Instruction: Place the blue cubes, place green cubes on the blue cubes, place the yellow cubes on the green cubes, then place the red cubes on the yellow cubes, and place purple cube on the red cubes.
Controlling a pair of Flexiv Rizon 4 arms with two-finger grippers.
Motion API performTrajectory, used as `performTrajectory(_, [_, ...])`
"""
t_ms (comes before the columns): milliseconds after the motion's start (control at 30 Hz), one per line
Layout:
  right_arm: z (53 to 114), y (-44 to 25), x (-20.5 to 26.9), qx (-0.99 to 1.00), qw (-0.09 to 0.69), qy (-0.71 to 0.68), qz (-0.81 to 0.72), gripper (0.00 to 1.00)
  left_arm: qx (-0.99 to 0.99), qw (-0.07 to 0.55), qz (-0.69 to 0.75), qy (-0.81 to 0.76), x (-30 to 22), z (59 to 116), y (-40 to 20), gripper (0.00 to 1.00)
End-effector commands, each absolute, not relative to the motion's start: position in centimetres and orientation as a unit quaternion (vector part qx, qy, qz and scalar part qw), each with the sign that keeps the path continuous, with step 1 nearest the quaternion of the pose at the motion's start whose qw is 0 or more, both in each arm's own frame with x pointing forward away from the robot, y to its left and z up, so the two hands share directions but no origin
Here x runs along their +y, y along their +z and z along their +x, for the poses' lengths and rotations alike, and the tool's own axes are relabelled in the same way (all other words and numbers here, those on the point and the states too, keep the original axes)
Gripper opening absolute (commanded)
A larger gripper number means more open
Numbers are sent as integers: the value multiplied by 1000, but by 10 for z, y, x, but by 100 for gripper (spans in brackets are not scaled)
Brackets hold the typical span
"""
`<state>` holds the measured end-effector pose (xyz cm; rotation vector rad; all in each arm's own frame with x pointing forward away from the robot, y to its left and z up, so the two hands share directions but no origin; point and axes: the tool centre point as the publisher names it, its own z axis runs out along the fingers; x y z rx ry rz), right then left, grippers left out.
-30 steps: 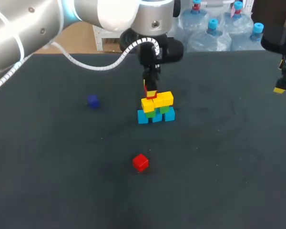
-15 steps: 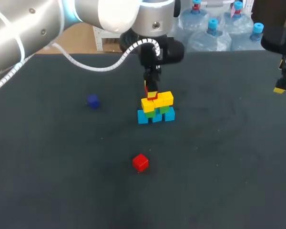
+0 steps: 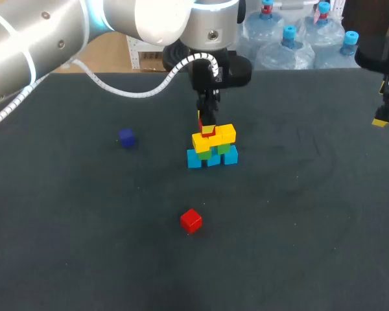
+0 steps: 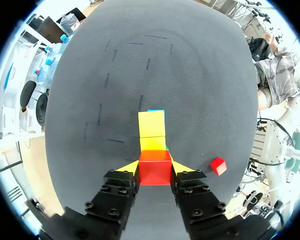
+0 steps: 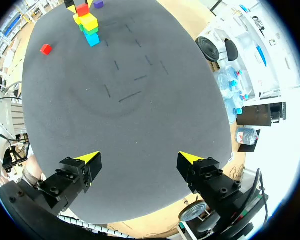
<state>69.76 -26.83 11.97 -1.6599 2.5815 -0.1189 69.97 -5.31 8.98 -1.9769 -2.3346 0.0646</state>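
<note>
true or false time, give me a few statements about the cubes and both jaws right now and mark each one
1. The left jaws are shut on a red cube just above the yellow cubes. True.
2. The right jaws hold the purple cube. False: they stand open and empty, far from the cubes; the purple cube lies alone on the table.
3. A second red cube lies loose on the table, apart from the stacked cubes. True.
4. Green cubes form the bottom layer. False: the blue cubes form it, with the green cubes on them.
</note>
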Motion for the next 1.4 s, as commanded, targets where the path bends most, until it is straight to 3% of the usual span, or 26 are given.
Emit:
performTrajectory(33, [698, 119, -269, 840, 35, -38, -541, 100, -761, 46, -647, 22, -55, 703, 91, 0])
performTrajectory(1400, [698, 119, -269, 840, 35, -38, -541, 100, -760, 51, -647, 27, -57, 700, 88, 0])
